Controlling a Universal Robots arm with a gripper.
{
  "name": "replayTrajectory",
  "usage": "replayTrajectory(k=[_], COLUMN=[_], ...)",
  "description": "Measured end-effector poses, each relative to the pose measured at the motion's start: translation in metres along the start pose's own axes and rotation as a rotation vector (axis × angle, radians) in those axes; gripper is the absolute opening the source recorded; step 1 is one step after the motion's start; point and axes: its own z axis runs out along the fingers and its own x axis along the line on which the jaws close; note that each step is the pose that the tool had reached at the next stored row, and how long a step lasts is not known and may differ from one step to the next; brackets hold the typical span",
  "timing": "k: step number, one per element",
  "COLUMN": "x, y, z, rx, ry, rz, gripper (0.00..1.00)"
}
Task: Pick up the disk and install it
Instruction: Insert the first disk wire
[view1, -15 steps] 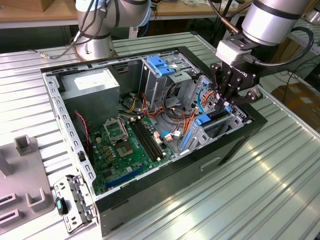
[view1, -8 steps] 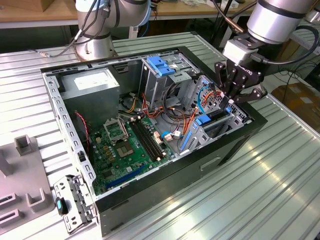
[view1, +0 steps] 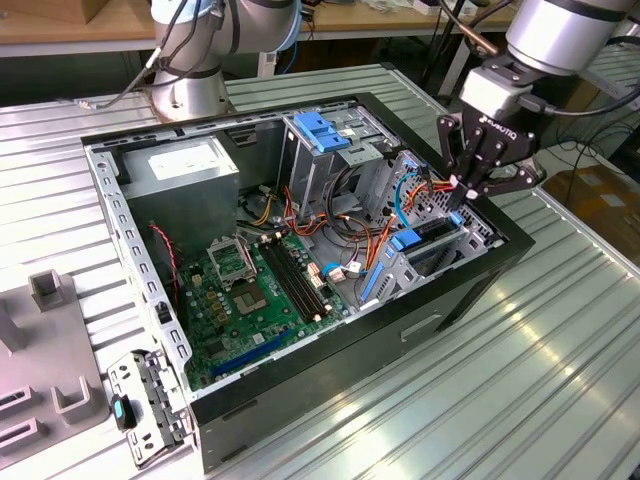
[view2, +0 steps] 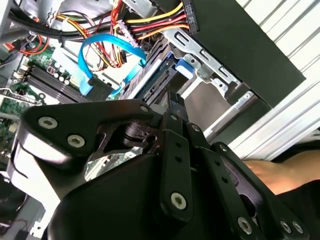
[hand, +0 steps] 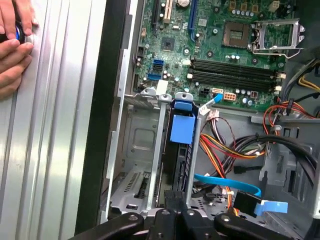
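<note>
hand (view1: 462, 205) points down into case (view1: 300, 400), over disk (hand: 181, 130)

Your case (view1: 400, 350) lies on the counter (view1: 540, 380). Inside it, the disk (hand: 181, 131) stands in the bay (hand: 140, 145), at the exterior view's right of the motherboard (view1: 250, 290).

Bright, even light floods my ribbed metal table (view1: 560, 340), glaring off its ridges toward the exterior view's right; shadow pools inside the open computer case (view1: 300, 400).
</note>
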Motion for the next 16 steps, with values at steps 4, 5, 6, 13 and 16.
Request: replayTrajectory(k=[4,5,6,13,16], x=[0.0002,0.0001,0.0001,-0.0007,-0.0036], y=[-0.0002,-0.0003,-0.0003,-0.002,-0.0065], z=[-0.0027,-0.0028,-0.0029,-0.003,-0.0031], rx=[0.0012,0.002,0.0026,0.0067,0.0071], ry=[-0.0004,-0.0001,0.0001,0.0009,0.0009], rz=[-0.032,-0.057,-0.072,-0.181,-0.189], gripper=[0.11,0.11,0.11,0.11,0.11])
